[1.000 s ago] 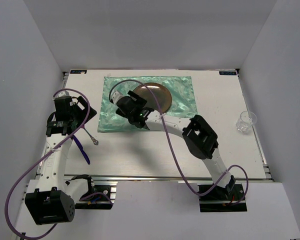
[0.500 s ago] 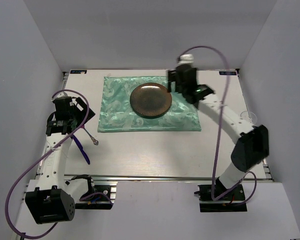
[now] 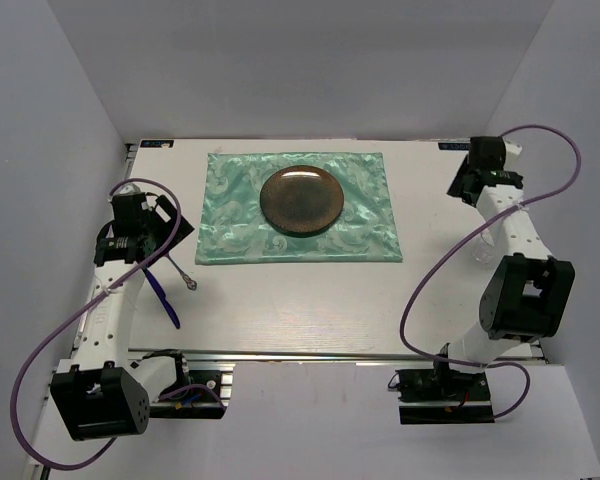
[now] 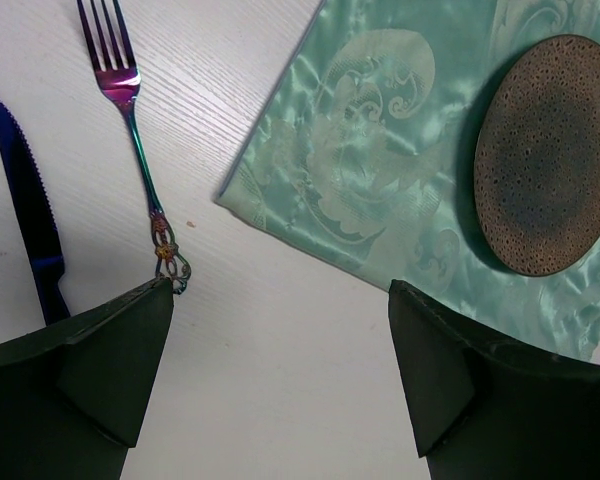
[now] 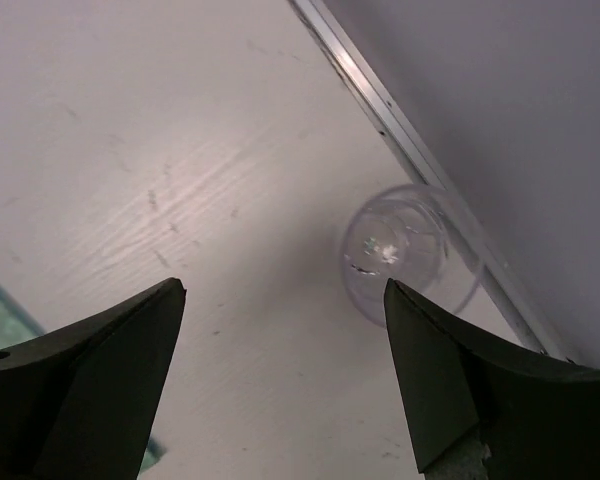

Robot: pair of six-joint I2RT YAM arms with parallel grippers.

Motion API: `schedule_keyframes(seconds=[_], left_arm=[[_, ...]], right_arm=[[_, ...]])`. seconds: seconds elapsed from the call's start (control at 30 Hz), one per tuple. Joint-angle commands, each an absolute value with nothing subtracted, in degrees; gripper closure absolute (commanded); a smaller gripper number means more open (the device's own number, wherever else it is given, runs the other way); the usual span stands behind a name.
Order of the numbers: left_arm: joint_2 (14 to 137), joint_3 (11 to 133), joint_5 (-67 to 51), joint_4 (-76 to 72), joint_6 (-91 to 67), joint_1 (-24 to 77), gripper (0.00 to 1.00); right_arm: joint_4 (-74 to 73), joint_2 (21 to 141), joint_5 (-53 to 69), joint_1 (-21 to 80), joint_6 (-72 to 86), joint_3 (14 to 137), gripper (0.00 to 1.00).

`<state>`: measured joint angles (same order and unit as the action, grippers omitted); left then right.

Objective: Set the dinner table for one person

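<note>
The white dinner table (image 3: 310,300) carries a shiny green cloth (image 3: 230,215) at the back middle, with a brown speckled plate (image 3: 301,200) on it. An iridescent fork (image 4: 140,150) and a blue knife (image 4: 30,215) lie on the bare table left of the cloth. A clear glass (image 5: 400,250) stands near the right edge rail. My left gripper (image 3: 170,228) hovers open and empty over the table between the fork and the cloth corner (image 4: 280,340). My right gripper (image 3: 464,185) is open and empty at the back right, just left of the glass (image 5: 285,340).
A metal rail (image 3: 330,355) runs along the table's front edge, and another rail (image 5: 420,170) runs beside the glass. Grey walls close in the table at the back and both sides. Purple cables loop off both arms.
My right arm has swung from over the cloth by the plate to the back right corner near the glass. The left arm has barely moved.
</note>
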<state>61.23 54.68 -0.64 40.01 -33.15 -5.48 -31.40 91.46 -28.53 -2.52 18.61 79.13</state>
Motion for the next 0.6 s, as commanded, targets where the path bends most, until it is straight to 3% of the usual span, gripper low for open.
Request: schedule_keyframes(seconds=[0.0, 0.27, 0.43, 0.47, 0.53, 0.57], left_arm=[[61.2, 54.6, -3.6, 38.8, -32.3, -5.7, 0.02], [61.1, 54.1, -4.0, 38.6, -32.0, -5.7, 0.02], [60.8, 53.9, -3.6, 38.4, -31.9, -5.7, 0.02], [60.9, 54.1, -3.4, 38.4, -31.9, -5.7, 0.02], [60.9, 54.0, -3.7, 38.3, -31.9, -5.7, 0.02], [60.9, 53.9, -3.8, 38.2, -31.9, -5.7, 0.02]], right_arm=[[-30.5, 89.1, -29.3, -5.0, 19.1, 75.1, 0.14], [-21.1, 91.1, -24.8, -12.3, 20.9, 65.0, 0.2], [-17.8, 93.4, -20.7, -13.5, 21.7, 63.1, 0.31], [-18.0, 93.9, -20.5, -13.4, 21.9, 63.3, 0.39], [-17.5, 94.8, -20.2, -13.3, 21.9, 63.4, 0.7], [-17.1, 95.0, -19.7, -12.9, 21.4, 63.7, 1.0]])
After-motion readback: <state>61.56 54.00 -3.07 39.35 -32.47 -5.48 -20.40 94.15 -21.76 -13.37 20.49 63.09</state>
